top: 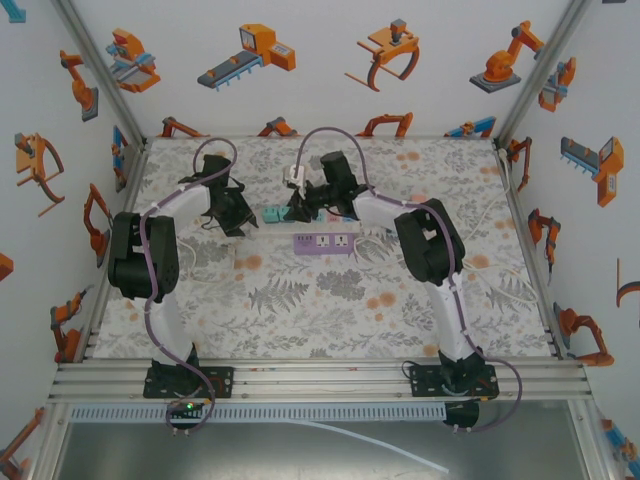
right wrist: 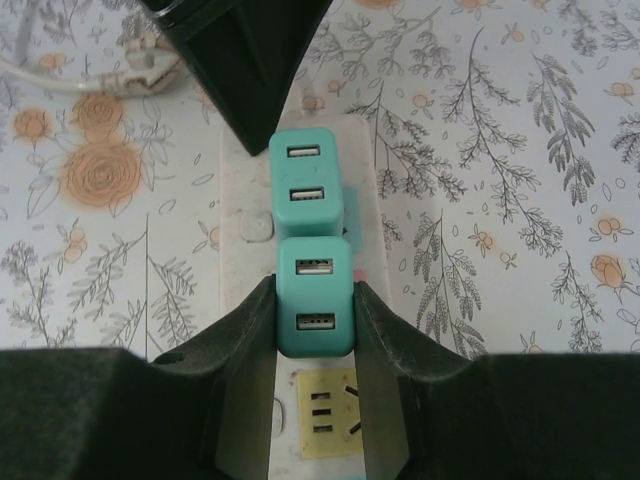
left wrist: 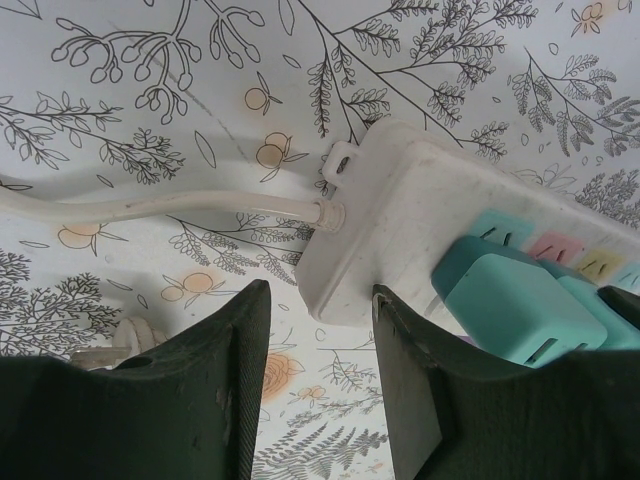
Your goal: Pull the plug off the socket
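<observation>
One spare teal plug stands beside the clamped plug.

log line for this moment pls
right claw: shut on teal plug | left claw: part shut at power strip cord end | plug: seated, not yet out | second teal plug beside it

Teal plug x2. White power strip x1, purple power strip x1, so 2 strips total. Loose white plug x1. Robot arm x2.
</observation>
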{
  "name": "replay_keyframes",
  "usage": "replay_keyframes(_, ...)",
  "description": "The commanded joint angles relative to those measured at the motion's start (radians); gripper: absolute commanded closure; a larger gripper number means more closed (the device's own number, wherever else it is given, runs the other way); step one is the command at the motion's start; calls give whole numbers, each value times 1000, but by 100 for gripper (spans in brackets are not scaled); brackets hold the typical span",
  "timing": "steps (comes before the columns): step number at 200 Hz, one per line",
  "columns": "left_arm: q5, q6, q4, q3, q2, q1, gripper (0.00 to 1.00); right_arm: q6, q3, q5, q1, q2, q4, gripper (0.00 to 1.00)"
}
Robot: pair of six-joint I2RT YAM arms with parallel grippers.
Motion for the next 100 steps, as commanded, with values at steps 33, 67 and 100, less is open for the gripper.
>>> replay_keyframes(33, -86, 14, -80, -48, 44, -1, 56, -69, 122, 17, 8, -56, -37, 99)
replay_keyframes(67, -88, 19, -79, -52, 34, -2, 55, -47, 125, 17, 9, -65, -18, 99)
replay_keyframes(100, -81, 24, -88, -43, 6, -1, 48, 38, 105, 28, 8, -106, 64, 99)
